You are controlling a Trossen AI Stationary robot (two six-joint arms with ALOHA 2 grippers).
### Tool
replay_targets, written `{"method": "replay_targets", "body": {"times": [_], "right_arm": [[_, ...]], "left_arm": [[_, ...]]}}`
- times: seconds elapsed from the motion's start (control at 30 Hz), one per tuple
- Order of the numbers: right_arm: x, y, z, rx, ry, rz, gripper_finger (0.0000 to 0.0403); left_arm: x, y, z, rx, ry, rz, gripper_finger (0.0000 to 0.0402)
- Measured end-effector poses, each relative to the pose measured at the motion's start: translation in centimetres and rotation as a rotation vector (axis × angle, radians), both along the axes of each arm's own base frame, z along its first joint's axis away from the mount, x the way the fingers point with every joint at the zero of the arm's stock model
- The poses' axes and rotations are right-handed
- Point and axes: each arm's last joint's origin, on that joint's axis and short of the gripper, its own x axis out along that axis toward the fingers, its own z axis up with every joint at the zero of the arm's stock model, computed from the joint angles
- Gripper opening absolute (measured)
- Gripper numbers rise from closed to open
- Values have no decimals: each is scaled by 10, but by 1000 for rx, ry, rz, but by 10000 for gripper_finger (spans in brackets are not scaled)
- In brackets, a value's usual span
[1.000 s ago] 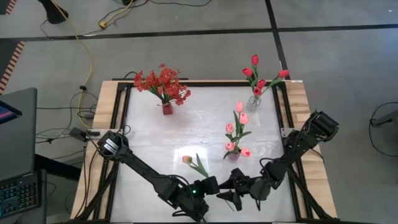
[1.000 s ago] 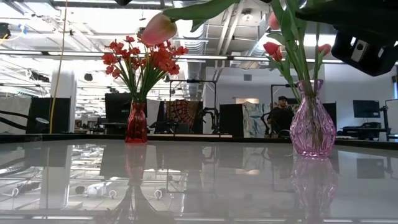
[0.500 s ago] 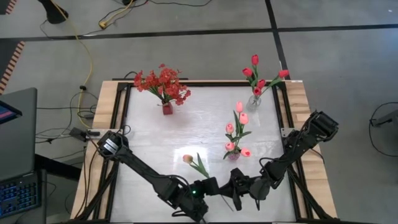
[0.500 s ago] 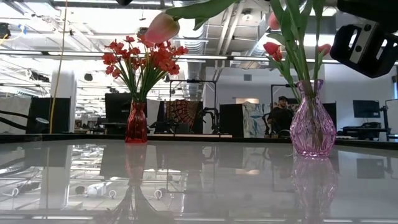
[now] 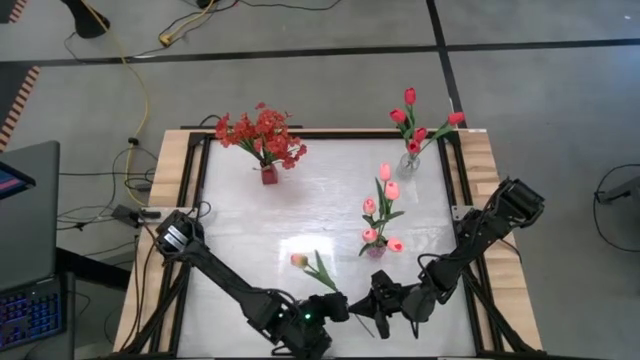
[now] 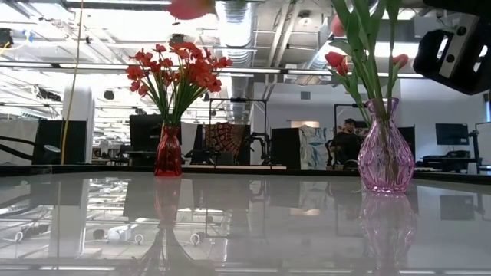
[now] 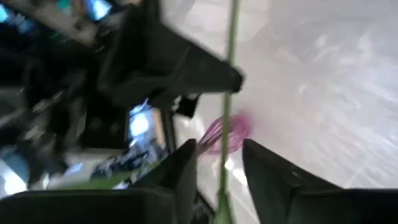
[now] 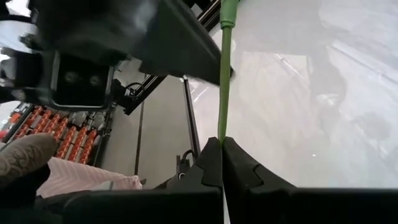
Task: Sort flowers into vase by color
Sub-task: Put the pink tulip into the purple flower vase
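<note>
A handoff of one pink tulip is under way low in the centre of the high view. The right end effector has its fingers pressed together on the bottom of the tulip's green stem; the right wrist view shows the stem rising straight out from between the two dark fingers. The left end effector sits just beside it, to its left in the frame, and its fingers stand spread, with the stem running through the gap and apparently free of both.

The stem's long axis runs from the right end effector up and to the left across the frame, leaves midway, with the bloom at the far end, left of centre and above the desk. So the flower trails away from the pink vase, which holds the other pink tulips and stands just above and right of both end effectors. The right arm is the nearer one to that vase. Judging from this, the next move calls for swinging the bloom upright so the held stem end points down over the vase mouth.

The red spray vase at upper left and the red tulip vase at upper right stand well apart from it.
</note>
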Motion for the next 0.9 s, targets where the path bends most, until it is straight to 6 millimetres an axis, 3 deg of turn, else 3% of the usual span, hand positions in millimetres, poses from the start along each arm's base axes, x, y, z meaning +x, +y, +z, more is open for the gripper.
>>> {"method": "replay_targets", "body": {"times": [0.17,0.37,0.63,0.9], "right_arm": [[0,0,0,-8,0,1,21],[0,-1,7,-72,-36,16,21],[-8,12,66,-358,-254,135,21],[-58,15,121,-656,-399,57,21]], "left_arm": [[-19,-18,8,-23,-79,51,164],[-50,-22,59,-304,-166,53,178],[-98,16,142,-844,-206,139,178],[-129,41,148,-1058,-138,40,178]]}}
